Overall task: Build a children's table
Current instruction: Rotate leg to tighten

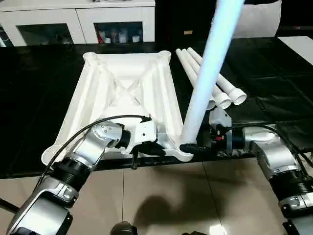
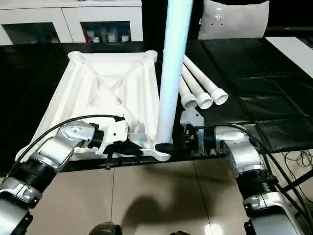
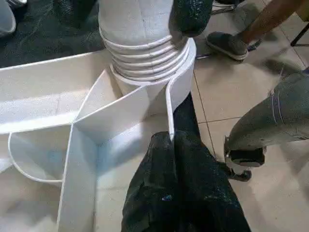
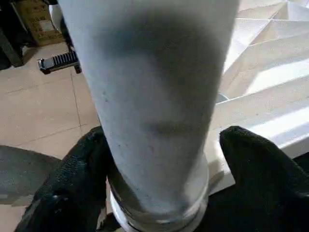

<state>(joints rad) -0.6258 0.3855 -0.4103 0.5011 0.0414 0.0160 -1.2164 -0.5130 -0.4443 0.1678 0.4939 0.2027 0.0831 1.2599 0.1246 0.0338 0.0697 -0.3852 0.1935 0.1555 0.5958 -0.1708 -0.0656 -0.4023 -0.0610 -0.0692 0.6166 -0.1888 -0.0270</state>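
The children's table top point(image 1: 122, 83) lies upside down, ribs up, on the black-sheeted work table point(image 1: 274, 63). One white leg point(image 1: 205, 73) stands upright in its near right corner socket, threaded base point(image 3: 140, 43) seated in the round collar. Three more legs point(image 1: 222, 90) lie side by side to the right of the top. My left gripper point(image 1: 146, 147) is shut on the top's thin near rim, just left of that socket point(image 3: 171, 140). My right gripper point(image 2: 168, 146) straddles the leg's base; one finger point(image 4: 77, 174) touches the leg and the other point(image 4: 260, 164) stands a little off it.
The top's near edge overhangs the work table's front edge above tiled floor. White cabinets point(image 1: 73, 22) stand at the back and a white cushion point(image 2: 234, 19) at the back right. A person's shoe point(image 3: 229, 43) is on the floor beyond the corner. Cables point(image 2: 293, 156) hang at right.
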